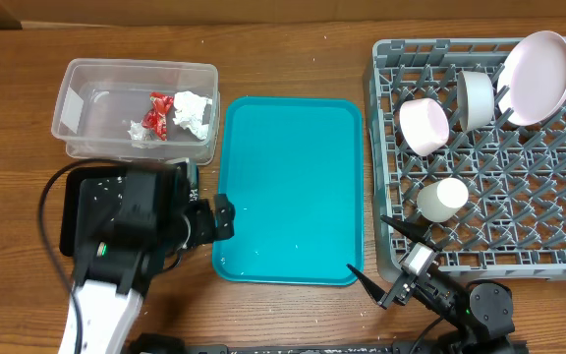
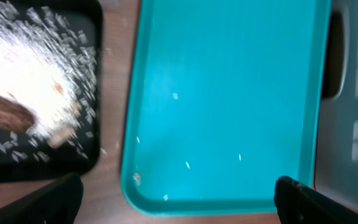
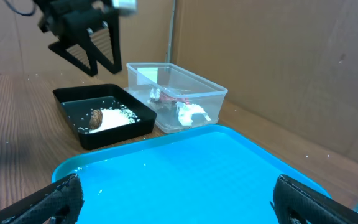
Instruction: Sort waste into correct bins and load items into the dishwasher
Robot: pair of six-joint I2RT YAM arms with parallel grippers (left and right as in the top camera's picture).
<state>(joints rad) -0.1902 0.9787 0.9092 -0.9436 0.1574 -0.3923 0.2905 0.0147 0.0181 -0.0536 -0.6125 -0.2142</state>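
Observation:
The clear tub [image 1: 86, 84] holds the red wrapper [image 1: 156, 113] and the white napkin [image 1: 193, 111]. The black tray [image 2: 42, 168] holds rice [image 2: 23, 74] and a brown scrap [image 2: 5, 112]. The grey dish rack [image 1: 519, 226] holds the pink plate [image 1: 538, 74], greyish-white bowl [image 1: 477, 98], pink bowl [image 1: 423, 126] and white cup [image 1: 442, 199]. No chopsticks are in view. My left gripper [image 1: 219, 216] is open and empty at the teal tray's left edge. My right gripper [image 1: 381, 258] is open and empty at the rack's front-left corner.
The teal tray [image 1: 293, 187] lies between the bins and the rack, with only a few rice grains [image 2: 187, 164] on it. My left arm covers most of the black tray from overhead. The table's front edge is close to both arms.

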